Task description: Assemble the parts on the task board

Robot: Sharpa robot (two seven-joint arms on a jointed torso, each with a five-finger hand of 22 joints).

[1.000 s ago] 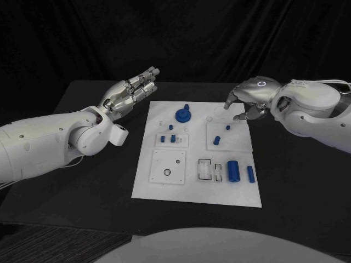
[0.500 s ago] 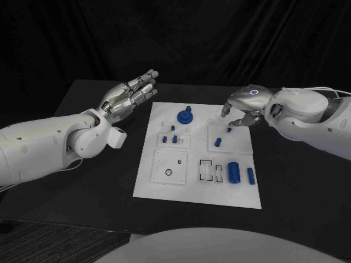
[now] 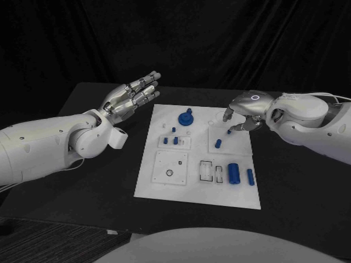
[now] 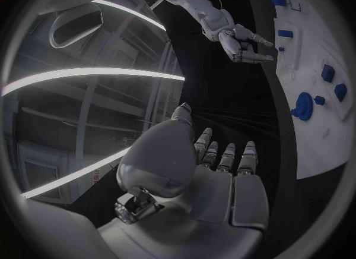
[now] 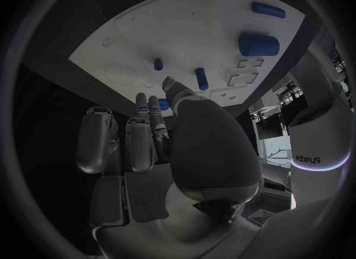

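Observation:
The white task board (image 3: 198, 183) lies mid-table. At its far end stands a blue knob (image 3: 186, 116), with small blue pegs (image 3: 170, 141) just in front of it. On the board's right panel are a short blue peg (image 3: 218, 143) and a tiny blue peg (image 5: 158, 64). Two blue cylinders (image 3: 234, 172) lie near the right front. My right hand (image 3: 243, 112) hangs over the far right of the board, fingers bent down beside the tiny peg, holding nothing. My left hand (image 3: 132, 98) is raised left of the board, fingers stretched out and apart, empty.
The black table (image 3: 80, 181) reaches well beyond the board to the left and right. Empty cut-outs (image 3: 169, 167) lie in the board's near left panels. In the left wrist view, the board's edge (image 4: 319, 92) and my right hand (image 4: 241, 39) lie ahead of my left palm (image 4: 215, 182).
My right hand has come nearer over the right panel, closing on the tiny peg. My left hand has stayed where it was.

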